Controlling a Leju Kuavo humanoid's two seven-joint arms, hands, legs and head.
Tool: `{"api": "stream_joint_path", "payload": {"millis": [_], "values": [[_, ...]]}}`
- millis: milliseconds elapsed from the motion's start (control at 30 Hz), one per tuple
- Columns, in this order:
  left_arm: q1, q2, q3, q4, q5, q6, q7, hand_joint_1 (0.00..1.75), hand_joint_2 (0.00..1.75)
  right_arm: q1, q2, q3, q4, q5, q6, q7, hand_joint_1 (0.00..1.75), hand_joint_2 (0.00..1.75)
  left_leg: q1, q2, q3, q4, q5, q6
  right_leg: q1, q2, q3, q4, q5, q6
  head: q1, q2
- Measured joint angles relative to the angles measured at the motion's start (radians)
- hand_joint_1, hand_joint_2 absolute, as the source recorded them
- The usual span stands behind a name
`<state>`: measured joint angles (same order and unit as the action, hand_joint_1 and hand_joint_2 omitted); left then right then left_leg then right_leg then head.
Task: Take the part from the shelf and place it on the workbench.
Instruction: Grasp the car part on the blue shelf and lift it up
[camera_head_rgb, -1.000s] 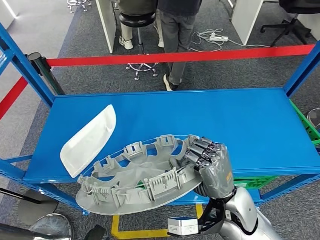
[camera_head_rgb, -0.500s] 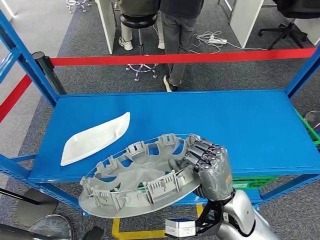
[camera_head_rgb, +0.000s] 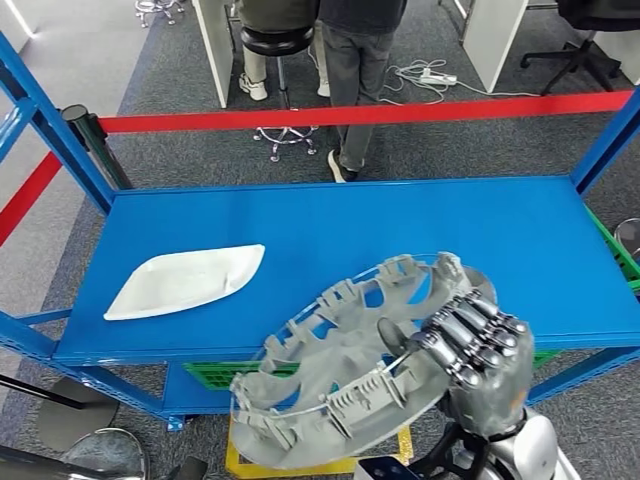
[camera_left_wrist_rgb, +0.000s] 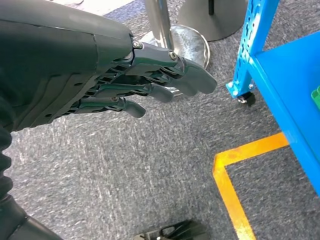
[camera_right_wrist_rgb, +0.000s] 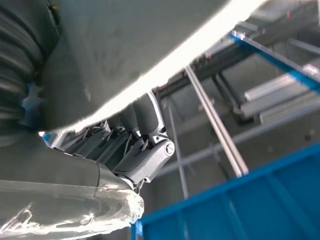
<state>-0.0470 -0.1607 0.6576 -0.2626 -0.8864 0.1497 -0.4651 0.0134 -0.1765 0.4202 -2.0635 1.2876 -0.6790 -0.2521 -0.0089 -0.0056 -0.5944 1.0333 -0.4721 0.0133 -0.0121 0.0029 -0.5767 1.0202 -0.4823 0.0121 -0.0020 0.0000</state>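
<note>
Head view: grey part (camera_head_rgb: 355, 370) is being gripped at one rim by right hand (camera_head_rgb: 475, 360), overhanging shelf (camera_head_rgb: 468, 240) front edge; lopsided grip is risking tilt or slip. Left hand (camera_left_wrist_rgb: 113, 85) is hanging open, holding nothing.

Left wrist view. Left hand (camera_left_wrist_rgb: 113, 75) w/ dark fingers (camera_left_wrist_rgb: 188, 75) held straight and close together, nothing in its grasp, hanging above grey carpet floor (camera_left_wrist_rgb: 113, 170). Landmark: blue shelf frame (camera_left_wrist_rgb: 260, 45), upright post w/ perforated holes. At the post's foot, a small black caster (camera_left_wrist_rgb: 245, 97) touching the carpet. Blue shelf panel (camera_left_wrist_rgb: 290, 85) joins the post; a bit of green (camera_left_wrist_rgb: 316, 95) sits on it at the picture's edge. Yellow floor tape (camera_left_wrist_rgb: 234, 175) forms a corner near the post's foot. Silver pole on round metal base (camera_left_wrist_rgb: 188, 42) stands beside the post, partly behind the fingers.
</note>
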Motion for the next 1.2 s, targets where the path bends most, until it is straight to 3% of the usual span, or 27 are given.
{"api": "stream_joint_path", "payload": {"millis": [67,133,167,200,233,300,367,500,567,633,667,700,733,800,867,900,967,1033,1067,1133,1167,1200], "values": [[0.002,-0.001,0.0,0.0,0.003,0.001,-0.001,0.0,1.75,0.008,0.014,-0.015,-0.028,0.008,0.0,-0.013,1.75,1.75,0.004,0.001,-0.025,0.068,-0.054,-0.012,-0.003,-0.003,0.0,-0.003,0.005,-0.01,-0.003,0.0],[0.003,-0.002,0.0,0.001,0.004,0.002,-0.001,0.0,1.75,0.015,0.025,-0.024,-0.046,0.013,0.0,-0.02,1.75,1.75,0.009,0.001,-0.071,0.19,-0.121,-0.021,-0.002,-0.005,-0.003,-0.003,0.007,-0.013,-0.004,0.0],[0.005,-0.002,0.0,0.001,0.005,0.002,-0.001,0.0,1.75,0.018,0.029,-0.027,-0.051,0.014,0.0,-0.022,1.75,1.75,0.011,0.001,-0.086,0.235,-0.138,-0.023,-0.002,-0.006,-0.004,-0.003,0.008,-0.014,-0.004,0.0],[0.006,-0.002,0.0,0.002,0.005,0.002,-0.001,0.0,1.75,0.021,0.032,-0.03,-0.054,0.015,0.0,-0.023,1.75,1.75,0.012,0.001,-0.087,0.25,-0.136,-0.025,-0.002,-0.006,-0.006,-0.003,0.009,-0.015,-0.004,0.0],[0.006,-0.002,0.0,0.002,0.005,0.002,-0.001,0.0,1.75,0.024,0.034,-0.033,-0.057,0.014,0.0,-0.023,1.75,1.75,0.013,0.001,-0.07,0.228,-0.117,-0.025,-0.002,-0.005,-0.007,-0.003,0.011,-0.014,-0.004,0.0],[0.006,-0.002,0.0,0.002,0.005,0.002,-0.001,0.0,1.75,0.027,0.039,-0.037,-0.061,0.01,0.0,-0.024,1.75,1.75,0.015,0.001,0.001,0.107,-0.06,-0.02,-0.002,-0.004,-0.008,-0.003,0.015,-0.01,-0.004,0.0],[0.003,-0.002,0.0,0.002,0.006,0.003,-0.001,0.0,1.75,0.029,0.043,-0.041,-0.064,0.005,0.0,-0.025,1.75,1.75,0.013,0.0,0.055,0.004,-0.033,-0.013,0.001,-0.003,-0.013,0.0,0.02,-0.002,-0.003,0.0],[0.004,-0.002,0.0,0.002,0.006,0.004,-0.001,0.0,1.75,0.033,0.046,-0.044,-0.065,0.003,0.0,-0.028,1.75,1.75,0.008,0.002,0.056,-0.024,-0.019,0.01,-0.002,-0.004,-0.028,0.007,0.022,0.022,-0.002,0.0],[0.004,-0.004,0.0,0.002,0.006,0.004,-0.001,0.0,1.75,0.035,0.046,-0.046,-0.065,0.002,0.0,-0.026,1.75,1.75,0.01,0.005,0.049,-0.03,-0.006,0.025,-0.004,-0.004,-0.054,0.068,-0.032,0.029,0.001,0.0],[0.003,-0.004,0.0,0.002,0.007,0.004,-0.001,0.0,1.75,0.037,0.046,-0.046,-0.064,0.0,0.0,-0.019,1.75,1.75,0.006,0.008,0.036,-0.03,0.004,0.033,-0.004,-0.004,-0.098,0.193,-0.113,0.033,0.004,0.0],[0.003,-0.004,0.0,0.002,0.007,0.004,0.0,0.0,1.75,0.038,0.046,-0.046,-0.063,-0.001,0.0,-0.015,1.75,1.75,0.004,0.009,0.028,-0.029,0.009,0.034,-0.004,-0.004,-0.113,0.246,-0.138,0.035,0.004,0.0],[0.003,-0.005,0.0,0.002,0.007,0.004,0.001,0.0,1.75,0.038,0.046,-0.045,-0.061,-0.002,0.0,-0.012,1.75,1.75,0.002,0.009,0.021,-0.029,0.014,0.034,-0.004,-0.004,-0.114,0.269,-0.144,0.035,0.004,0.0],[0.003,-0.005,0.0,0.002,0.006,0.004,0.002,0.0,1.75,0.037,0.046,-0.044,-0.058,-0.003,0.0,-0.009,1.75,1.75,0.0,0.01,0.014,-0.028,0.02,0.034,-0.004,-0.004,-0.095,0.255,-0.132,0.035,0.004,0.0],[0.003,-0.006,0.0,0.002,0.006,0.004,0.002,0.0,1.75,0.033,0.046,-0.042,-0.053,-0.004,0.0,-0.006,1.75,1.75,-0.001,0.009,0.003,-0.027,0.029,0.029,-0.004,-0.004,-0.009,0.132,-0.085,0.031,0.004,0.0],[0.002,-0.006,0.0,0.002,0.006,0.005,0.002,0.0,1.75,0.024,0.046,-0.04,-0.047,-0.005,0.0,-0.002,1.75,1.75,-0.004,0.008,-0.007,-0.023,0.038,0.02,-0.002,-0.003,0.068,0.015,-0.06,0.026,0.003,0.0],[0.002,-0.006,0.0,0.002,0.006,0.005,0.003,0.0,1.75,0.02,0.046,-0.04,-0.045,-0.006,0.0,0.001,1.75,1.75,-0.005,0.008,-0.011,-0.02,0.043,0.015,0.0,-0.002,0.082,-0.01,-0.059,0.023,0.003,0.0],[0.001,-0.006,-0.001,0.002,0.006,0.005,0.004,0.0,1.75,0.014,0.046,-0.039,-0.038,-0.01,0.0,0.005,1.75,1.75,-0.006,0.007,-0.017,-0.018,0.054,0.005,0.001,-0.001,0.074,-0.016,-0.051,0.011,0.002,0.0],[0.002,-0.006,-0.001,0.002,0.006,0.005,0.004,0.0,1.75,0.008,0.046,-0.038,-0.032,-0.012,0.0,0.008,1.75,1.75,-0.003,0.005,-0.03,-0.001,0.032,-0.006,0.0,-0.004,0.061,-0.019,-0.037,-0.007,0.0,0.0],[0.002,-0.006,-0.001,0.002,0.006,0.005,0.004,0.0,1.75,0.006,0.046,-0.038,-0.029,-0.013,0.0,0.008,1.75,1.75,-0.001,0.004,-0.043,0.03,-0.002,-0.012,-0.002,-0.006,0.051,-0.02,-0.029,-0.015,-0.001,0.0],[0.002,-0.006,-0.001,0.002,0.006,0.005,0.005,0.0,1.75,0.004,0.046,-0.038,-0.025,-0.014,0.001,0.01,1.75,1.75,0.003,0.004,-0.076,0.143,-0.095,-0.022,0.0,-0.008,0.033,-0.019,-0.012,-0.023,-0.004,0.0],[0.002,-0.006,-0.001,0.002,0.006,0.005,0.005,0.0,1.75,0.004,0.046,-0.038,-0.023,-0.013,0.001,0.01,1.75,1.75,0.005,0.004,-0.088,0.2,-0.128,-0.025,0.001,-0.009,0.022,-0.018,-0.004,-0.024,-0.004,0.0],[0.002,-0.006,-0.001,0.002,0.006,0.005,0.005,0.0,1.75,0.004,0.046,-0.038,-0.02,-0.013,0.001,0.01,1.75,1.75,0.006,0.004,-0.089,0.236,-0.139,-0.027,0.002,-0.01,0.011,-0.017,0.003,-0.025,-0.004,0.0]]}}
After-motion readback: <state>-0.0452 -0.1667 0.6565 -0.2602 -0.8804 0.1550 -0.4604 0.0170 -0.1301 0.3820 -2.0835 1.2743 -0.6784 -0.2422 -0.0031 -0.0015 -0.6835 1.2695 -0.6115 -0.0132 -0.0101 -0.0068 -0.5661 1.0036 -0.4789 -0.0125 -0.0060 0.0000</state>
